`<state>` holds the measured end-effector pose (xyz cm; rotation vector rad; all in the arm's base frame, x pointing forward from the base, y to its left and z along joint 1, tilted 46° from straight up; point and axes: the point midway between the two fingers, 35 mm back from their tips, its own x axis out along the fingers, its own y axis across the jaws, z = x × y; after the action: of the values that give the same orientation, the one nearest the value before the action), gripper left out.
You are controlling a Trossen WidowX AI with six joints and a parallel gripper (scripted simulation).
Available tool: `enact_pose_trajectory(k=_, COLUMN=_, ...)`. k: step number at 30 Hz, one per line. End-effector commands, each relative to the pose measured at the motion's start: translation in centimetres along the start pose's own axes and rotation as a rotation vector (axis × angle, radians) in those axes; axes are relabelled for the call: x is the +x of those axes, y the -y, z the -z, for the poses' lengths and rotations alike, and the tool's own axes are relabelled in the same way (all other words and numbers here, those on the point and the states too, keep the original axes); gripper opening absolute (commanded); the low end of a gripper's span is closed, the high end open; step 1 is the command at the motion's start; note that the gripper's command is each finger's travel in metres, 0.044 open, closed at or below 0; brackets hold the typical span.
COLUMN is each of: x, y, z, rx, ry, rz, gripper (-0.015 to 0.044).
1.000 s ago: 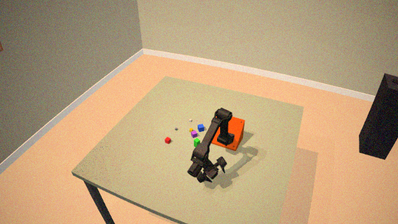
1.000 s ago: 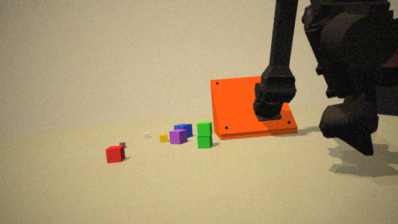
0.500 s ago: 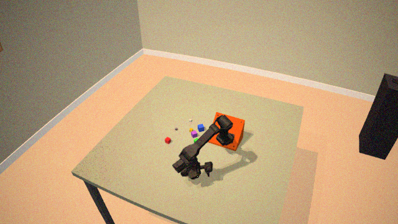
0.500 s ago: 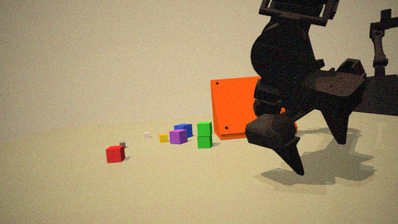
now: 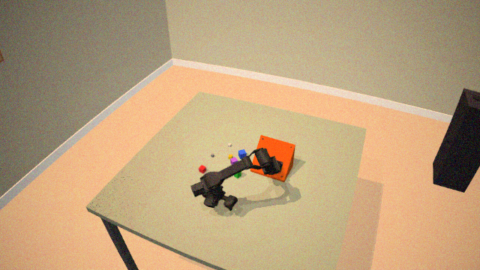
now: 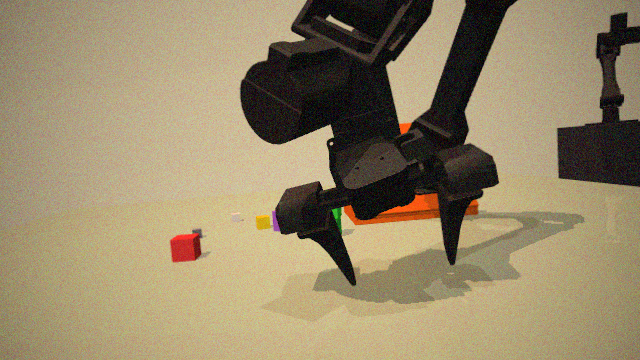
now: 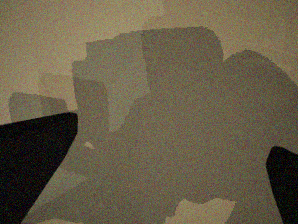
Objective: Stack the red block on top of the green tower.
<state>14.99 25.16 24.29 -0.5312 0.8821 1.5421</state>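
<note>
Nothing stacked yet: small red cube [image 6: 185, 248] untouched, well apart from green block tower [image 6: 337, 218]; black gripper [image 6: 401, 272] spread, empty.

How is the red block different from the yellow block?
The red block looks bigger than the yellow block. The red block sits alone, off to one side, while the yellow block sits close beside the purple block. The red block is nearer the exterior camera; the yellow block is farther back. Both are plain cubes resting on the table, and the open tool touches neither.
</note>
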Motion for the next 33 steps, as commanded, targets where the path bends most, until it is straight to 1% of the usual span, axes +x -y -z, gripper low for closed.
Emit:
enact_pose_trajectory(k=1, x=-0.4, y=2.9, z=0.4, rx=0.164, ry=0.003, rz=0.013, gripper=0.044)
enact_pose_trajectory(k=11, x=-2.5, y=11.1, z=3.3, rx=0.558, ry=0.039, rz=0.081, gripper=0.044)
enact_pose_trajectory(k=17, x=-3.9, y=15.0, z=5.5, rx=0.77, ry=0.073, rz=0.094, gripper=0.044)
enact_pose_trajectory(k=25, x=-6.7, y=20.3, z=10.2, rx=1.117, ry=0.148, rz=0.085, gripper=0.044)
enact_pose_trajectory(k=33, x=-9.6, y=24.4, z=16.0, rx=1.452, ry=0.238, rz=0.046, gripper=0.044)
